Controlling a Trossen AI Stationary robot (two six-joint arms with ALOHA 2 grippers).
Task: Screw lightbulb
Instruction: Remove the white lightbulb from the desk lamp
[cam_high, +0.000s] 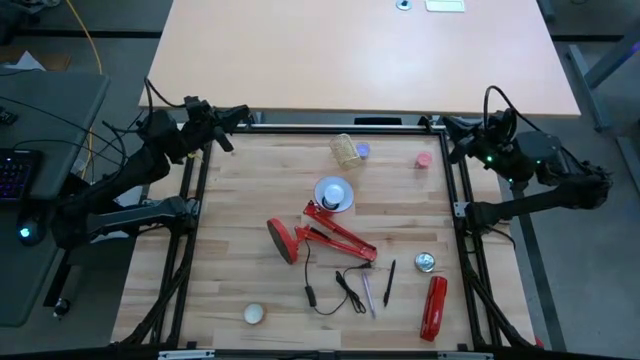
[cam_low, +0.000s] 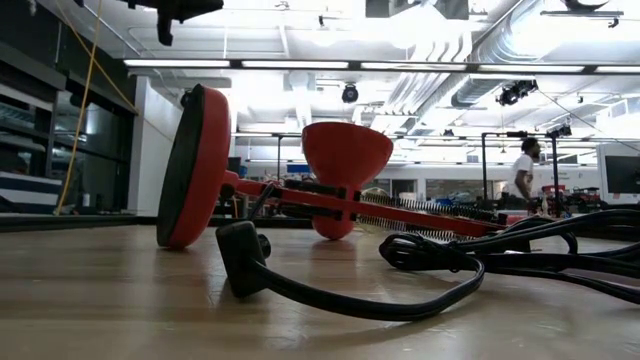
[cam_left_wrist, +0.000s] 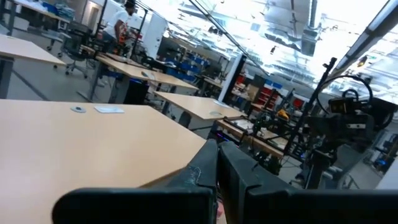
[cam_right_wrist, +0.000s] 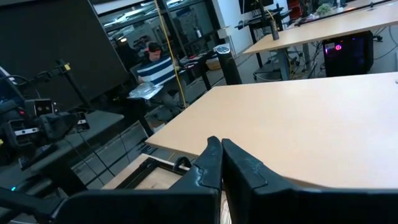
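With both end effectors, left (cam_high: 232, 118) and right (cam_high: 447, 127), being parked closed and empty, the lightbulb (cam_high: 333, 190) is best being approached vertically.

The pale table top of wooden planks (cam_high: 240, 250) looks smooth and a bit shiny. The red lamp with its round foot (cam_low: 195, 165) looks like smooth, glossy painted metal or plastic; it is hard to tell which. Its black cord (cam_low: 400, 300) looks like soft matt rubber. The small round silver thing (cam_high: 426, 262) shines like metal.
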